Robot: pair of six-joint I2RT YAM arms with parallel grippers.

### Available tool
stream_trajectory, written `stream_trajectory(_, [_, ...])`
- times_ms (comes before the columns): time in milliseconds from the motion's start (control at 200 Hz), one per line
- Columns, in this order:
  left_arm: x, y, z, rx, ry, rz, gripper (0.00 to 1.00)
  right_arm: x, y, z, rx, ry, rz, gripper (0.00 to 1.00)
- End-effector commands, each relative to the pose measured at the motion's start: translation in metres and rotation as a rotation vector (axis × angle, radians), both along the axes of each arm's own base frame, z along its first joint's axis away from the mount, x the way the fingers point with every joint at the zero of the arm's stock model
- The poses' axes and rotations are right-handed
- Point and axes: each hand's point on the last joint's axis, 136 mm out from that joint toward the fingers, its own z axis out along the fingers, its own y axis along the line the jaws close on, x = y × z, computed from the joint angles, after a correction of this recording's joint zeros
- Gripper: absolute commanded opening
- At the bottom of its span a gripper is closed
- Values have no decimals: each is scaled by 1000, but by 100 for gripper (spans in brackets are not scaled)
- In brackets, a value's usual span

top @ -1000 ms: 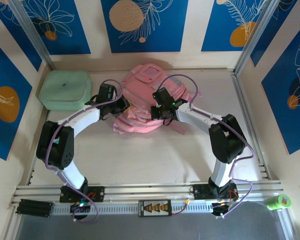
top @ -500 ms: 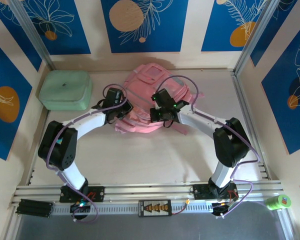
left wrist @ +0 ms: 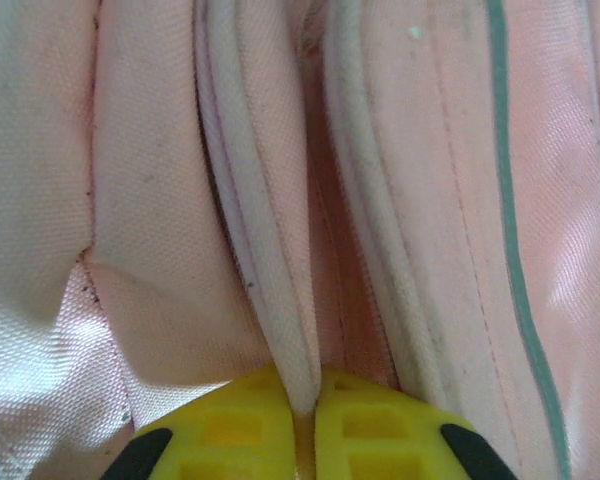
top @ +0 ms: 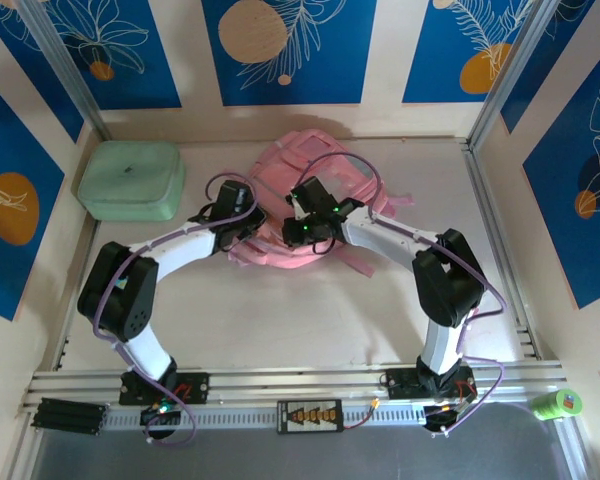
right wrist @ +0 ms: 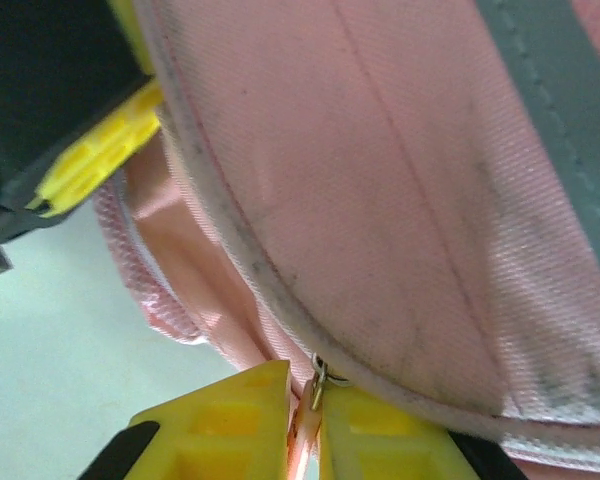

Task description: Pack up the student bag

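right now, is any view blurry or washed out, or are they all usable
Top external: sharp, evenly lit, soft shadows beside the student bag. Left wrist: weave crisp, pale sheen at the right edge, left gripper slightly soft. Right wrist: fabric fairly sharp, right gripper and dark upper-left corner blurred.

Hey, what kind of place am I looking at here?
Probably a robotics lab test cell: left arm and right arm bolted to an aluminium rail, blue patterned panels walling the table, a pink backpack as prop.
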Motion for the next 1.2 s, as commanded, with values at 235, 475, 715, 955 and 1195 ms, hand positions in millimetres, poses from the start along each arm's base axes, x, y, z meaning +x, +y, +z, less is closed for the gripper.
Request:
stream_trajectory(235, [-27,8,47,56,-241,-201,51,-14,-47,33,247,101,-124,48])
stream_trajectory(475, [-52,-11,70,262,-291,-439,71,17,-86,32,368,225,-347,55])
stream_trajectory(715, [-76,-35,60,489,-249,-594,70,47,-89,22,424,321,-448,53])
stream_trajectory(955, [-80,-56,44,586,-197,-642,60,64,-83,11,424,327,-464,40])
stream_trajectory(1195, [-78,-67,38,606,-168,-684,57,69,-83,2,398,332,-490,31])
